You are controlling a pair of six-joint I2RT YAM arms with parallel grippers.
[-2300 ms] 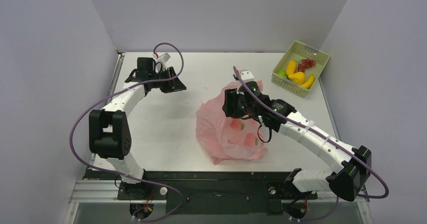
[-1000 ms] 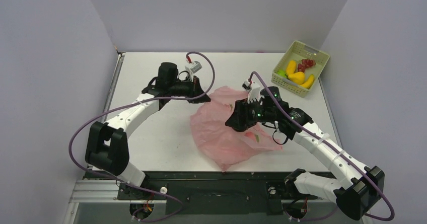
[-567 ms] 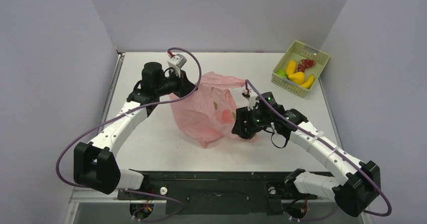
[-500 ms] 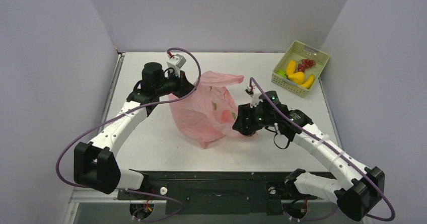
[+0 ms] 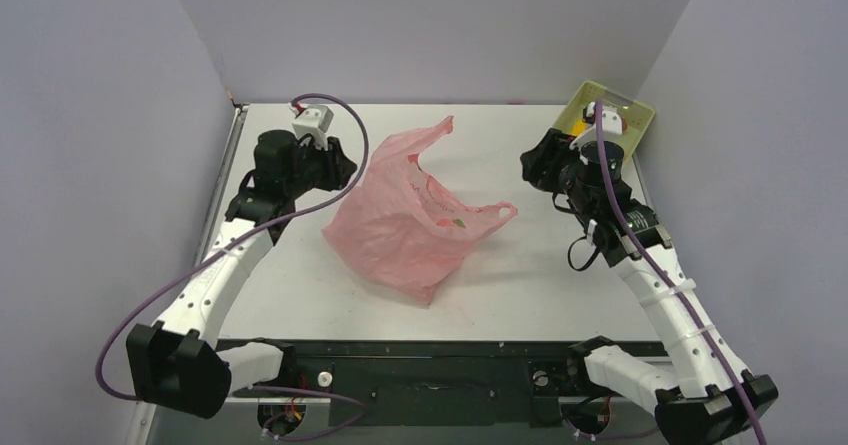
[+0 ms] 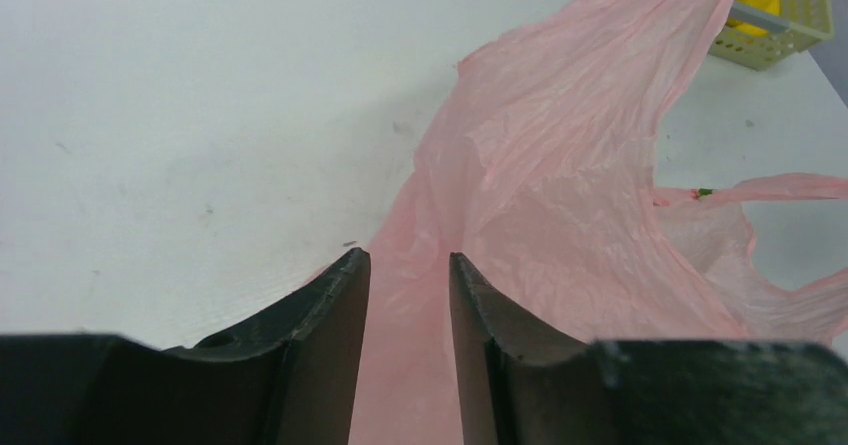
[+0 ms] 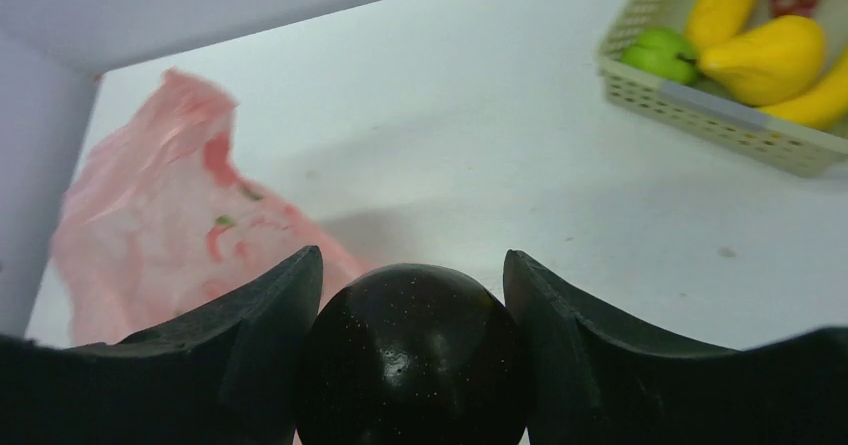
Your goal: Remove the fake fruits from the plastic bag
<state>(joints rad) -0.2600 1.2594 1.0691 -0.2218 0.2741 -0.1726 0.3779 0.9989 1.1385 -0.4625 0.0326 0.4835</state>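
Right wrist view gives me the clearest read. My right end effector (image 7: 410, 262) is clamped on a dark purple round glossy plastic fruit (image 7: 410, 360), with both fingers pressed against its sides, over the white surface (image 7: 480, 135). Beyond it sits the pale green slotted plastic basket (image 7: 700, 115). It holds a green round toy fruit (image 7: 655, 50), a yellow-orange oval one (image 7: 770, 55) and a yellow banana (image 7: 725, 0).

From the top camera, the thin crinkly translucent pink plastic bag (image 5: 400, 230) lies mid-surface between the arms. One handle sticks up, and a red shape (image 5: 452, 223) shows through the film. My left end effector (image 6: 405, 260) has its fingers a little apart with bag film lying in the gap; I cannot tell whether they touch it.
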